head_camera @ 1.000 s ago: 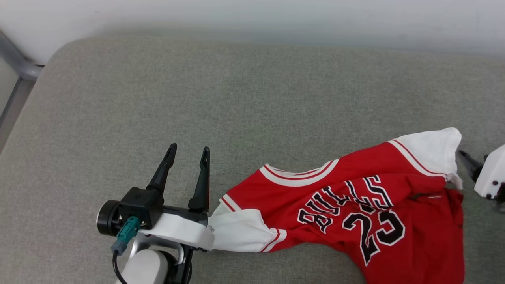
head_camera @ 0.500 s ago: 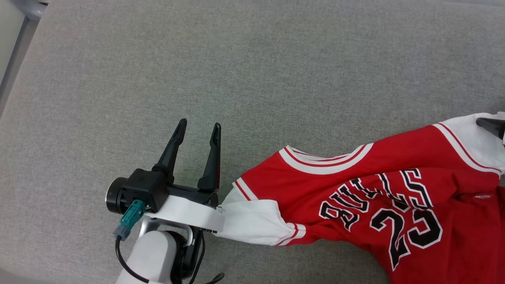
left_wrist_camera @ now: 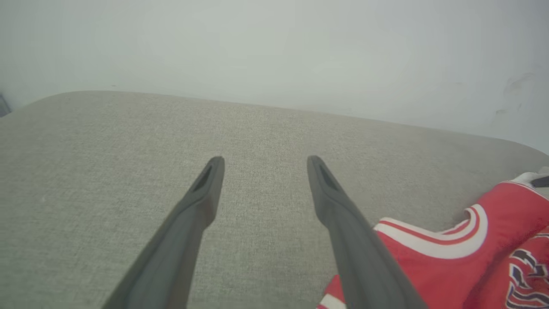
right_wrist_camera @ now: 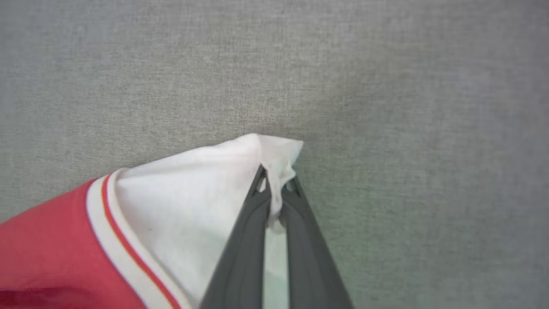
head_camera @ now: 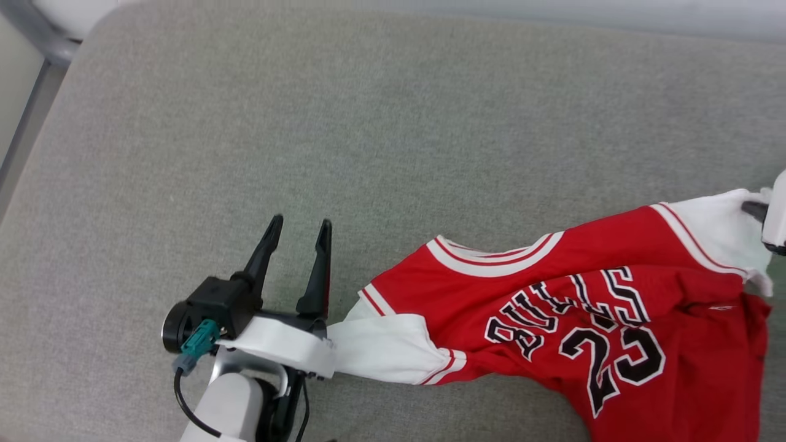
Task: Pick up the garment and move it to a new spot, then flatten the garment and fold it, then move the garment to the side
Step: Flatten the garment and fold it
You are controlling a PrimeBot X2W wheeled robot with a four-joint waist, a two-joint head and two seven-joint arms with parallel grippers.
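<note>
Soft, light and limp, the garment [head_camera: 552, 288] is pinched at its 3 o'clock sleeve by the right gripper [right_wrist_camera: 274, 184]; the wide-open, empty left gripper [head_camera: 299, 222] should probably take the 9 o'clock sleeve.

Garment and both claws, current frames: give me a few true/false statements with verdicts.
1. The right claw is shut on the tip of a white sleeve of the garment. True.
2. The left claw is clamped on the collar. False: it is open, with its fingers apart over the grey fabric surface, and it holds nothing.
3. The garment lies front up, with its letters and numerals showing. True.
4. The garment is folded into a neat square. False: it is unfolded, stretched out and wrinkled.
5. The garment rests on a wooden table. False: it lies on the grey fabric surface.
</note>
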